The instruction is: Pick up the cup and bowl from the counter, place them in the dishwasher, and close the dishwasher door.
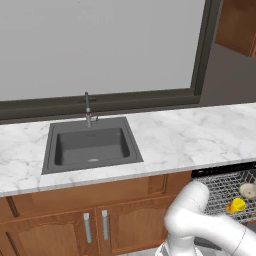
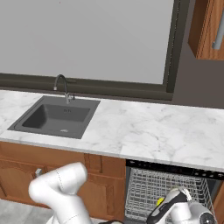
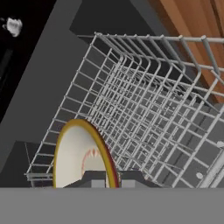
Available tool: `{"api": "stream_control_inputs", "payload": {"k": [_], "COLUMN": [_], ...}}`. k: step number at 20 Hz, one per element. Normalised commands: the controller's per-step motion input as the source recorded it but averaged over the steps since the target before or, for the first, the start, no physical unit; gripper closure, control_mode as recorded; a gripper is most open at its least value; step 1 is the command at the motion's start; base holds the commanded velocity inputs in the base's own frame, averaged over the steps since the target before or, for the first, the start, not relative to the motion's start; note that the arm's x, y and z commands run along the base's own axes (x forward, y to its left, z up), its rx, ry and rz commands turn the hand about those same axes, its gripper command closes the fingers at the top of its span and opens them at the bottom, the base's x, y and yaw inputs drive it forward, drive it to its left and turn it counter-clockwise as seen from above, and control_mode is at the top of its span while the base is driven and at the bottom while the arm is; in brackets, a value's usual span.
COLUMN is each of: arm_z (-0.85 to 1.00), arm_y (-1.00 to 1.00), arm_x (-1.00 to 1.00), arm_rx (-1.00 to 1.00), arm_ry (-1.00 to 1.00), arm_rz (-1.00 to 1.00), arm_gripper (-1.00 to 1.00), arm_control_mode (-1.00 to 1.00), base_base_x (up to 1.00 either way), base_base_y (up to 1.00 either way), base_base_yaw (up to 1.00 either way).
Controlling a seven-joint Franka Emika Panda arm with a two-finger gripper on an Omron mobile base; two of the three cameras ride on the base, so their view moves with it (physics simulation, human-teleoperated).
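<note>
Clearly, the pincer was down inside the open dishwasher, its two dark tips pinched on the thin rim of the bowl, which stood on edge in the hand view, its pale inside facing the camera and its yellowish rim curving up between the tips. The silver wire rack spread directly beyond the tips, so the bowl lay straight ahead of the pincer and just over the rack wires; whether it already touched them could not be told. In the left base view the cup sat in the rack as a small yellow thing, with a pale rounded shape that was likely the bowl just above it, close beside. The counter carried nothing but the inset sink. My judgement was that the coming move turned on this: the bowl's flat face ran along the rack wires, so letting go would want the rim lowered between the wires, not across them. The dishwasher door itself could not be made out clearly.
</note>
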Motion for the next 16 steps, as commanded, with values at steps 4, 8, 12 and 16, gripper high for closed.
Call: {"api": "stream_control_inputs", "payload": {"k": [4, 8, 12, 16], "arm_z": [-0.58, -0.45, -0.39, -0.37], "arm_y": [-0.13, -0.17, -0.2, -0.2], "arm_x": [0.18, 0.14, 0.1, 0.03], "arm_rx": [0.0, 0.0, 0.0, 0.0], "arm_ry": [0.02, 0.0, 0.0, 0.0], "arm_rz": [0.0, 0.0, 0.0, 0.0], "arm_gripper": [1.0, 1.0, 1.0, 1.0], "arm_control_mode": [-1.0, -1.0, -1.0, -1.0], "base_base_x": [0.0, 0.0, 0.0, 0.0], "base_base_y": [0.0, 0.0, 0.0, 0.0], "base_base_yaw": [0.0, 0.0, 0.0, 0.0]}}
